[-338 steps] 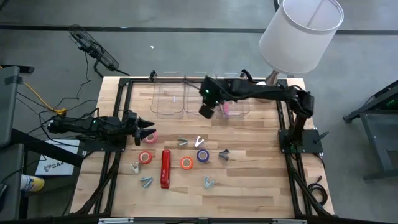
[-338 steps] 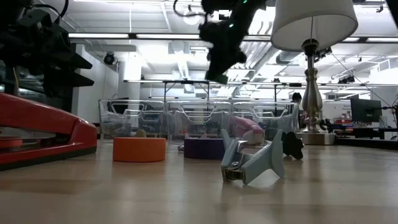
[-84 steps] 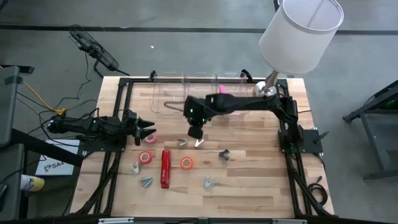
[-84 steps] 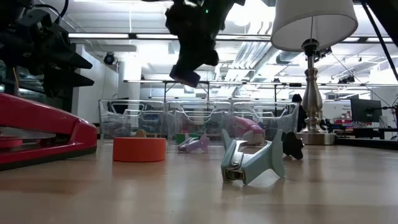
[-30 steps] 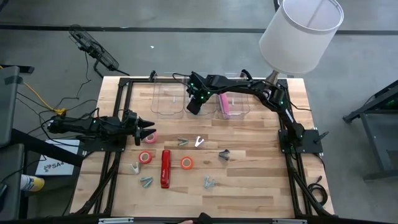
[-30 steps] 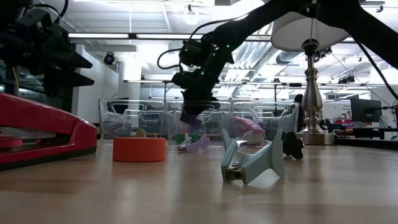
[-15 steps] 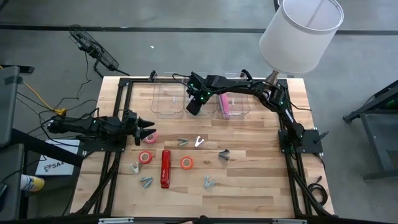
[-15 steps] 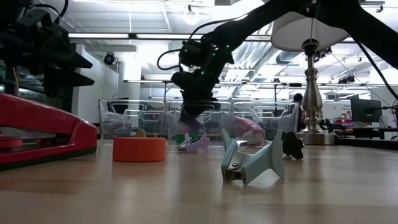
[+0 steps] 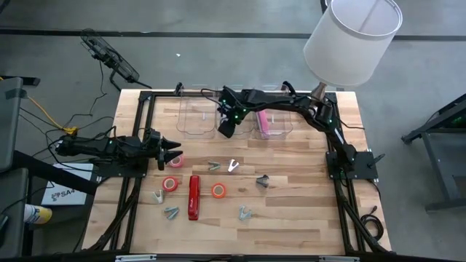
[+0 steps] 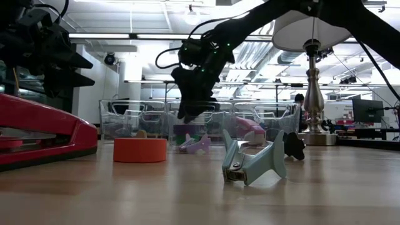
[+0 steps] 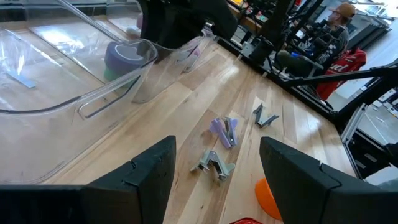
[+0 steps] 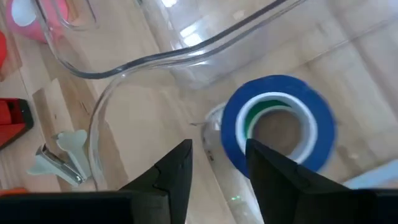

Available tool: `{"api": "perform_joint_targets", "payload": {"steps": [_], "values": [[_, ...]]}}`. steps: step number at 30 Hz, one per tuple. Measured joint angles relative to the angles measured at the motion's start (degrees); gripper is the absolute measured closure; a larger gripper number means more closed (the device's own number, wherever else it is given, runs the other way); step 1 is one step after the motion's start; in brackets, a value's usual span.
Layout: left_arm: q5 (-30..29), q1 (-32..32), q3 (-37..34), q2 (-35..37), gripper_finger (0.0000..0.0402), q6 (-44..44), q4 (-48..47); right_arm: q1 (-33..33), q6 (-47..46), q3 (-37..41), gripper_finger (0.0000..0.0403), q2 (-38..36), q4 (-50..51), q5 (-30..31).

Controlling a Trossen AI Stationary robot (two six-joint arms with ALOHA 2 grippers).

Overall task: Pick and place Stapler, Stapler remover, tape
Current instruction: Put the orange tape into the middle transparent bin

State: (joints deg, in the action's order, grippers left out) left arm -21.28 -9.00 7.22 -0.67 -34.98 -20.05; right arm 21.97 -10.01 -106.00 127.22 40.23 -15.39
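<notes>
My right gripper [image 9: 225, 130] hovers open over the middle clear bin [image 9: 234, 109]. Just beyond its fingers the blue-purple tape roll [image 12: 278, 121] lies flat on a green roll on the bin's floor, touching neither finger. A pink stapler [image 9: 263, 122] lies in the right bin. On the table lie the red stapler [image 9: 194, 196], pink tape [image 9: 177, 159], red tape [image 9: 170, 184], orange tape [image 9: 218, 191] and several staple removers, one of them at mid-table [image 9: 233, 166]. My left gripper [image 9: 172, 151] waits open, raised over the table's left beside the pink tape.
Three clear bins stand side by side along the far edge; the left one [image 9: 196, 116] holds none of the task's things that I can see. A lamp [image 9: 353, 40] stands at the far right corner. Bare wood lies right of the staple removers [image 9: 262, 180] and along the near edge.
My right gripper has come down over the middle bin. The blue-purple tape, which sat at its fingertips a second ago, now rests on the bin's floor below them.
</notes>
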Motion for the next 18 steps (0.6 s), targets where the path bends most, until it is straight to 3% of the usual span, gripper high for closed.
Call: {"api": "perform_joint_targets", "payload": {"steps": [18], "values": [[0.0, 0.0, 0.0, 0.0, 0.0172, 0.0, 0.0, -1.5, 1.1, 0.0, 0.0206, -8.0, 2.1, 5.9]]}}
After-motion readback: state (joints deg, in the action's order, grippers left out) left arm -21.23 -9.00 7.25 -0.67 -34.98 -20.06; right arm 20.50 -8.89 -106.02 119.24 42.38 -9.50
